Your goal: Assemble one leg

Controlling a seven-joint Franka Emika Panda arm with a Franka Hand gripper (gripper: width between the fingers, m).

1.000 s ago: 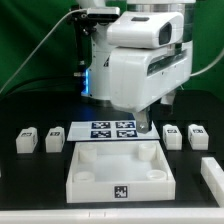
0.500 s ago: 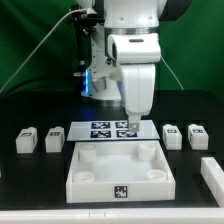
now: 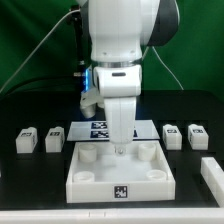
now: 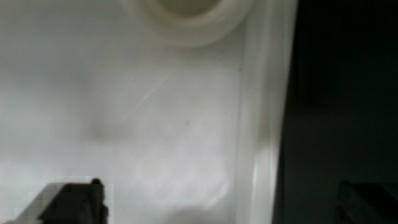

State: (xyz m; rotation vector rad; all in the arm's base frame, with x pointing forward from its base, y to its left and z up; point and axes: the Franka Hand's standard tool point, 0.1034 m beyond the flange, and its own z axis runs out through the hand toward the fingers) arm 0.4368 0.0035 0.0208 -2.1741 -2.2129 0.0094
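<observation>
Four small white legs with tags lie on the black table: two at the exterior view's left (image 3: 27, 140) (image 3: 54, 139) and two at its right (image 3: 172, 135) (image 3: 197, 136). My gripper (image 3: 119, 150) hangs low over the back middle of the large white tray-like piece (image 3: 120, 182), away from all the legs. In the wrist view my gripper (image 4: 217, 205) is open and empty. Its dark fingertips (image 4: 71, 203) stand wide apart astride the tray's wall, beside a round corner socket (image 4: 187, 15). No leg shows in the wrist view.
The marker board (image 3: 97, 127) lies behind the tray, partly hidden by the arm. Another white part (image 3: 213, 172) shows at the exterior view's right edge. A green backdrop stands behind the table.
The arm has turned and swung from above the marker board's right end toward the exterior view's left and forward. It has dropped over the tray's back middle. The parts have not moved.
</observation>
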